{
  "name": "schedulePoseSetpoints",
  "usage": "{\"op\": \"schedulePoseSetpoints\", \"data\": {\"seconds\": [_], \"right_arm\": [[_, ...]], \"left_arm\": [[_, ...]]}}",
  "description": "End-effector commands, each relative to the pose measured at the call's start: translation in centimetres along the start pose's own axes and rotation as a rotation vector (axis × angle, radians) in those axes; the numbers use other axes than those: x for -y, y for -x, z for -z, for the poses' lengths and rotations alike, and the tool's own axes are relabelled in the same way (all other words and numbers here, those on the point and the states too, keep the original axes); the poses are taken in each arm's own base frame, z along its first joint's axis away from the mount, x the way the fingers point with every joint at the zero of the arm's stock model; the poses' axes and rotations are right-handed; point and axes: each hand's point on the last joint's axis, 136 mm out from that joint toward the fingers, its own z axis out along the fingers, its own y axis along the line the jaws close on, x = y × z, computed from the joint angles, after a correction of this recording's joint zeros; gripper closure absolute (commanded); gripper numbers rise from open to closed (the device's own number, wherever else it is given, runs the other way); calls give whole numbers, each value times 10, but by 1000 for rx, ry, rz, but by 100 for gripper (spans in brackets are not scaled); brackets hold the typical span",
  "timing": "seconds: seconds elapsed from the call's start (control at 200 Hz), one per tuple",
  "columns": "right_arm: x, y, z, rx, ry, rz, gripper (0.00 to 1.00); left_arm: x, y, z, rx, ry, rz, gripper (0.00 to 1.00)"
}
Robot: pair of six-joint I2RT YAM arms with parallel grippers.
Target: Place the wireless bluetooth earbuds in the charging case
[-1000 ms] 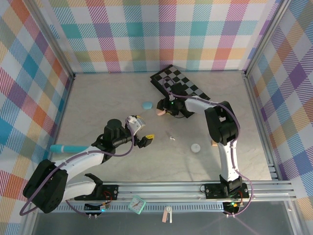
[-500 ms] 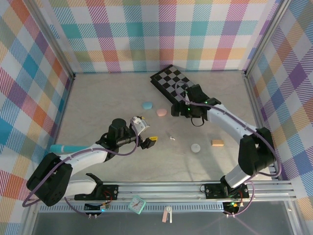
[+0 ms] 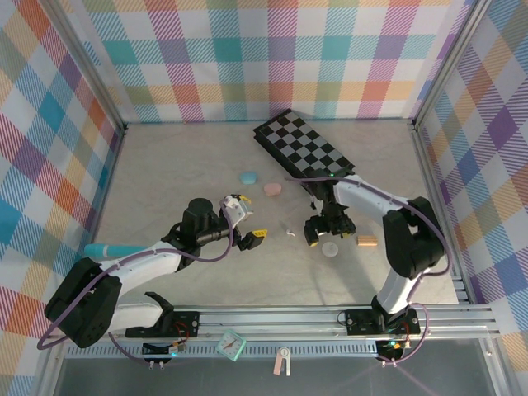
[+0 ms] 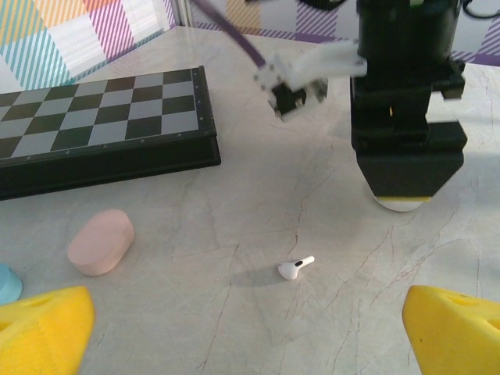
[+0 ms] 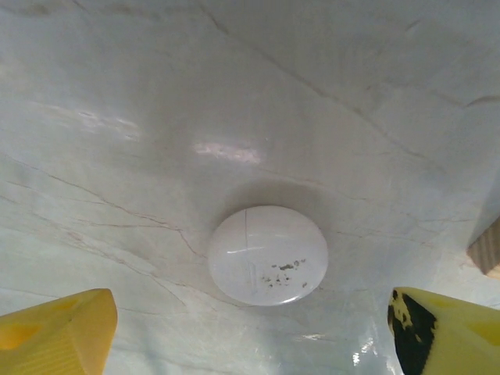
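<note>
Earbud (image 4: 295, 268), white and tiny, is lying on its side on the pale veined table (image 4: 234, 187), touching nothing. In my left wrist view its stem is pointing up and to the right. That earbud is sitting ahead of my left gripper (image 4: 250, 336), roughly in line with the gap between my two yellow fingertips (image 4: 43, 332). I am holding them wide apart with nothing between them.

Just right of the earbud and a little farther off, the white case (image 5: 268, 255) is resting flat on the table. It is a smooth oval with a thin seam and a few dark specks on top. I am hovering my right gripper (image 3: 328, 234) straight above it, fingers pointing down. My right fingertips (image 5: 55, 332) are standing wide on either side of the case, clear of it and gripping nothing.

Seen from above, the earbud and the white case are lying near each other but apart, around the middle of the table, with the earbud on the left. A small orange piece (image 3: 367, 240) is lying to the right of the case, near it but not touching.

Farther back, a pink case (image 4: 100, 241) is sitting just in front of the near edge of a black-and-white chessboard (image 4: 101, 117), not touching it. A pale blue case (image 3: 247, 176) is lying just left of the pink one, apart from it. The chessboard is lying flat, at a slant, toward the back of the table.
</note>
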Motion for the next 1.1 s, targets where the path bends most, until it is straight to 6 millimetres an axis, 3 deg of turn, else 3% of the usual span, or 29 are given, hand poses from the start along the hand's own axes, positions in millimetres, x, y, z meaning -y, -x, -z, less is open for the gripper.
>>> {"op": "schedulePoseSetpoints", "data": {"seconds": [0.0,0.3,0.705,0.89,0.985,1.095], "right_arm": [[4,-12,-12,-116,-39,24,13],[6,-10,-33,-170,-59,7,29],[7,-6,-34,-146,-71,-31,52],[-12,7,-1,1,53,-34,53],[-25,24,30,150,155,-56,53],[-48,44,77,335,386,-103,53]], "left_arm": [[2,18,4,34,-10,-46,0],[3,15,4,25,-9,-46,0],[4,14,5,26,-13,-45,0],[-4,23,3,67,24,34,0],[-9,36,2,133,46,80,0],[-16,55,0,188,105,141,0]]}}
